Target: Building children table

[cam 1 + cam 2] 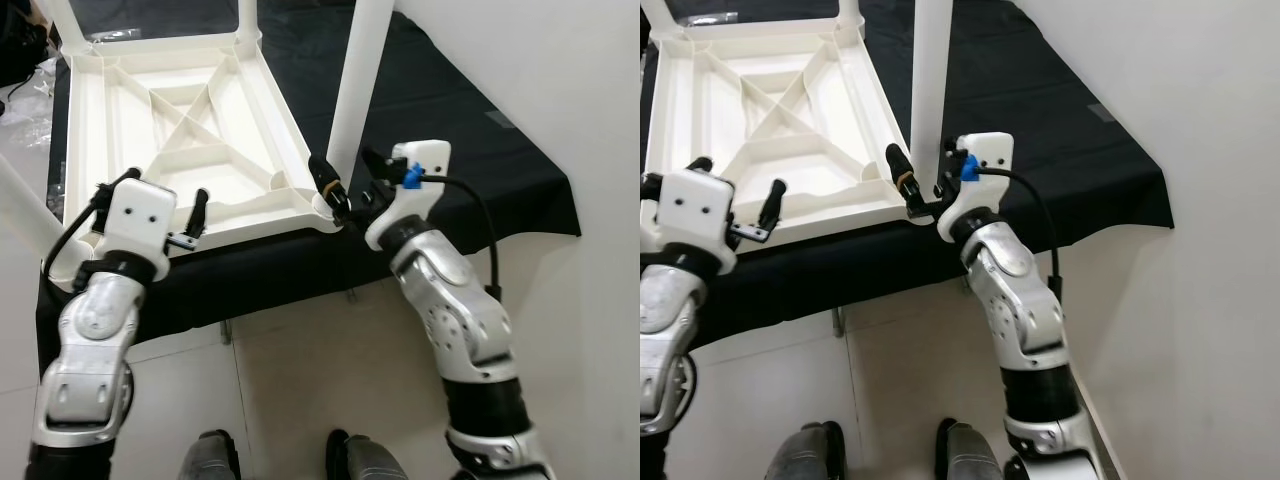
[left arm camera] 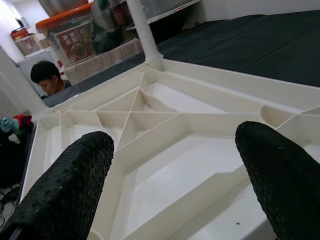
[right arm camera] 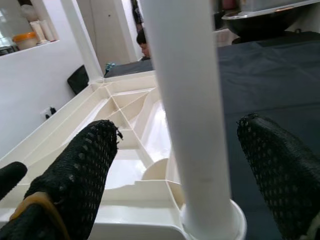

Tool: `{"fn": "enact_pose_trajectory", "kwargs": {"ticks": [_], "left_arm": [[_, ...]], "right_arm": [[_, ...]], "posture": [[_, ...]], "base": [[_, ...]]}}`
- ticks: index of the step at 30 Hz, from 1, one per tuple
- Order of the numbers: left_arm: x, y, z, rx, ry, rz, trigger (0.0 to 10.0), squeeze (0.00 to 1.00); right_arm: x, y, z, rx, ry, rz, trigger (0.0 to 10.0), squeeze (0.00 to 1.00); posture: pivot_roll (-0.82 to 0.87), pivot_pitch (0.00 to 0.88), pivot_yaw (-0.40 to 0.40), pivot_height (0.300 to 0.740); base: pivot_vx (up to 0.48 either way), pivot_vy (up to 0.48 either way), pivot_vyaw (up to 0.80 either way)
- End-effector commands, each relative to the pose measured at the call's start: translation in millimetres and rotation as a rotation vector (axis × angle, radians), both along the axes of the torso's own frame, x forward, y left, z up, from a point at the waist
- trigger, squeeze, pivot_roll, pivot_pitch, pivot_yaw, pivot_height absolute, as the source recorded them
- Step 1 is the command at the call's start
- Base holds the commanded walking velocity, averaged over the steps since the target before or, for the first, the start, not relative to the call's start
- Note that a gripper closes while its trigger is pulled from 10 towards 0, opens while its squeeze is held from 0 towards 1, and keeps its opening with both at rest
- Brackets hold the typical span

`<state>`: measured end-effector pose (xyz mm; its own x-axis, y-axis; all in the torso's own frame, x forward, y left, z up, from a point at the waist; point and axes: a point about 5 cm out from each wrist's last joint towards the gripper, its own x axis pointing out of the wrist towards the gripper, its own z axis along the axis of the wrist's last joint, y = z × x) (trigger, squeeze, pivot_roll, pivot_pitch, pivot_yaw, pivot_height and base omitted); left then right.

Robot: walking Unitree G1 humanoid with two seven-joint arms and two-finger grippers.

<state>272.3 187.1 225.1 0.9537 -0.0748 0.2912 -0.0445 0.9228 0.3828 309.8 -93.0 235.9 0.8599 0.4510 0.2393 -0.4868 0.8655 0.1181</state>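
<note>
— Two arms were up in front of me. How did each one sit?

— My right arm was bent at the elbow and reached forward, with the right gripper (image 1: 345,185) at the near right corner of the upturned children's table top (image 1: 180,140). Its fingers were spread wide on either side of the white leg (image 1: 355,90) standing in that corner socket, and I could not see them touching it. My left arm was raised too, with the left gripper (image 1: 185,215) over the near edge of the top, fingers also wide apart and holding nothing.

— Anything lying inside the top?

— Just its own moulded ribs, a cross of diagonal braces and shallow compartments. I saw nothing loose in them.

— And the piece itself?

— Cream-white plastic, lying upside down on a table covered by a black cloth (image 1: 470,130), its near edge close to the cloth's front edge. The leg by my right gripper stood upright, round and smooth, seated in a ringed collar. More legs rose from the far corners. In the wrist views a person (image 2: 45,77) was beyond the far end, head lowered.
</note>
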Motion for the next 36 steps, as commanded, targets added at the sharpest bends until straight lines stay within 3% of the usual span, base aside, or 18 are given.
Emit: {"fn": "enact_pose_trajectory", "kwargs": {"ticks": [1,10,12,15,21,27,36], "left_arm": [[-1.8,-3.7,0,-0.008,-0.008,-0.015,10.0,0.00],[-15.5,-49.4,-19,-0.157,0.078,-0.156,10.0,0.00],[-23.2,-63.9,-29,-0.174,0.123,-0.187,10.0,0.00],[-28.9,-72.2,-37,-0.197,0.158,-0.205,10.0,0.00],[-32.6,-76.1,-45,-0.204,0.184,-0.216,10.0,0.00],[-34.7,-69.5,-68,-0.199,0.262,-0.196,10.0,0.00],[-35.0,-70.8,-69,-0.197,0.272,-0.188,10.0,0.00]], "right_arm": [[-4.5,-0.5,-2,0.000,0.008,0.029,10.0,0.00],[-11.1,-41.6,-43,-0.130,0.068,-0.100,10.0,0.00],[-14.1,-49.3,-56,-0.131,0.105,-0.138,10.0,0.00],[-14.4,-55.0,-66,-0.128,0.140,-0.187,10.0,0.00],[-14.2,-56.9,-71,-0.166,0.143,-0.215,10.0,0.00],[-7.7,-62.0,-71,-0.197,0.143,-0.266,10.0,0.00],[-4.8,-64.4,-73,-0.188,0.134,-0.278,10.0,0.00]], "posture": [[0.02,0.143,-0.072,0.740],[0.03,0.100,-0.060,0.740],[0.03,0.088,-0.057,0.740],[0.04,0.071,-0.058,0.740],[0.04,0.056,-0.049,0.740],[0.04,0.037,-0.043,0.740],[0.04,0.033,-0.047,0.740]], "base": [[0.000,0.000,0.00],[0.000,0.000,0.00],[0.000,0.000,0.00],[0.000,0.000,0.53],[0.000,0.000,0.80],[0.041,-0.385,0.07],[0.242,-0.411,0.00]]}}
